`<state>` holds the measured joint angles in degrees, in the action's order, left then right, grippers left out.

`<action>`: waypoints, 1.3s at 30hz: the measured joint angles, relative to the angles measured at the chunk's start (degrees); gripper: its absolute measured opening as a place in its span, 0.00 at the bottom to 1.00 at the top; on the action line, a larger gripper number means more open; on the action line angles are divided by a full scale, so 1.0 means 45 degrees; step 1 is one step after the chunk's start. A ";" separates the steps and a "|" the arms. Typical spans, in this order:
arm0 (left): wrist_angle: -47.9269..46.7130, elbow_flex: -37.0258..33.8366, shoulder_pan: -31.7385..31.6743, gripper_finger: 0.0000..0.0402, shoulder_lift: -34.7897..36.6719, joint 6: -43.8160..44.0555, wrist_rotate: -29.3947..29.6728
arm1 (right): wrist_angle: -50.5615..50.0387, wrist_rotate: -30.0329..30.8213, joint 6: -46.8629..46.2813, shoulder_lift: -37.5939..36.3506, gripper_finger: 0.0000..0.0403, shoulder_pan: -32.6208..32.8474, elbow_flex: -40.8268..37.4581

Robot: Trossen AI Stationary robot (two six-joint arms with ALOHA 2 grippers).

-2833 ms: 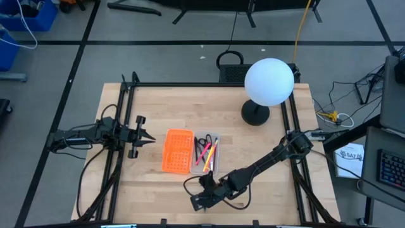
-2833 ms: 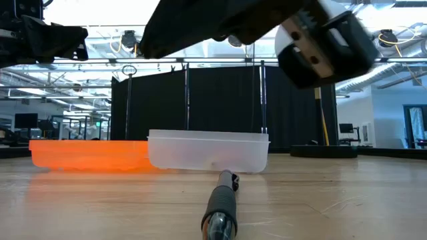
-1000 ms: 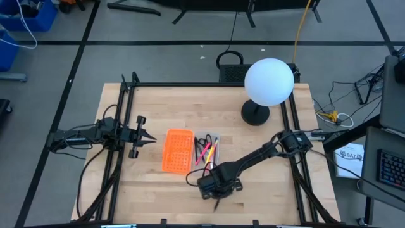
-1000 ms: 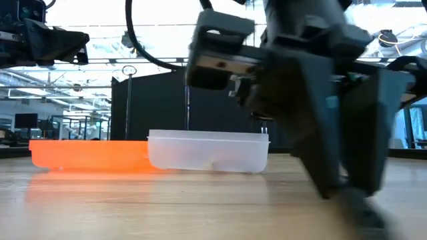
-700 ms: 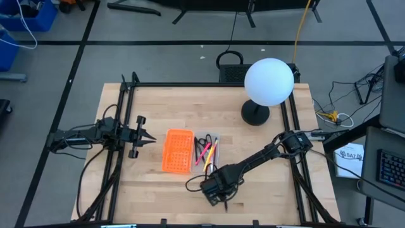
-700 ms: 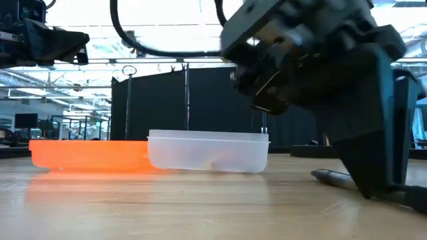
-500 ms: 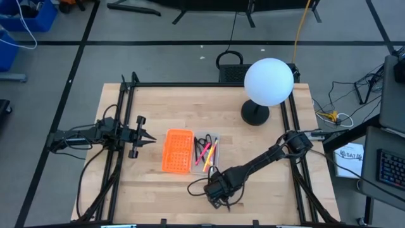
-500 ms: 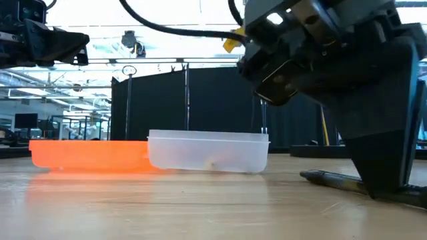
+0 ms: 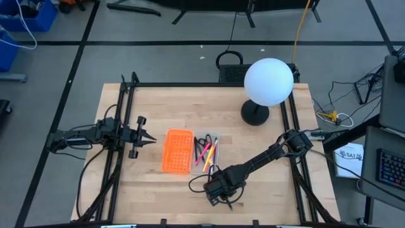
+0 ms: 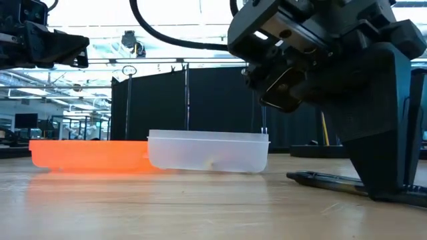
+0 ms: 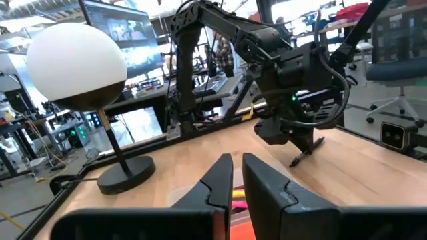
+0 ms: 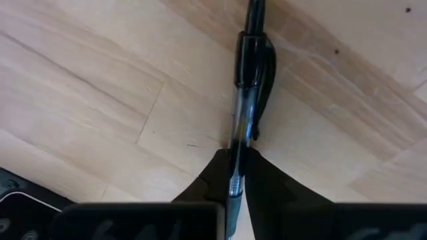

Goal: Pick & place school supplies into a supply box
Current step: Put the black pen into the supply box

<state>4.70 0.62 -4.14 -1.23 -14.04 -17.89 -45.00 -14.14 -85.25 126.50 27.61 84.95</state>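
Setting: robotics lab or workshop. Light wooden table (image 9: 190,114) ringed by a black metal frame (image 9: 126,120), standing on grey floor marked with black tape lines (image 9: 190,42). Low view: black curtain partition (image 10: 200,100), exposed ceiling beams with strip lighting (image 10: 100,73), desks with monitors (image 10: 27,121) behind. Blue storage bins (image 9: 31,12), loose cables.

wooden table (image 9: 152,187), orange tray (image 9: 178,151), supply box (image 9: 207,152), lamp (image 9: 256,113), pen (image 10: 320,181)

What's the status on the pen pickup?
Right gripper shut on black pen, pen low at the table. Left gripper idle by orange tray. Supply box unobstructed.
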 joint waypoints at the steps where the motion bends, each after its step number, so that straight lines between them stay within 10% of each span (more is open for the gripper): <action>1: -0.0007 0.0003 -0.0001 0.11 0.0000 0.0000 0.0005 | 0.0029 0.0075 0.0021 -0.0048 0.04 -0.0003 -0.0010; 27: -0.0028 0.0000 -0.0003 0.11 -0.0217 -0.0092 0.0005 | 0.4045 0.4020 -0.0626 -0.3887 0.04 -0.0002 -0.0151; 33: -0.0002 0.0000 0.0000 0.11 -0.0228 -0.0102 0.0005 | 0.4191 0.6441 -0.0910 -0.4331 0.04 -0.1435 -0.0128; 39: 0.0102 0.0000 0.0000 0.11 -0.0228 -0.0107 0.0005 | 0.4162 0.6044 0.0217 -0.3836 0.04 -0.3310 -0.0121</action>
<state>5.15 0.62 -4.14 -2.26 -14.52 -17.87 -26.27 13.06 -84.28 109.23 12.72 84.40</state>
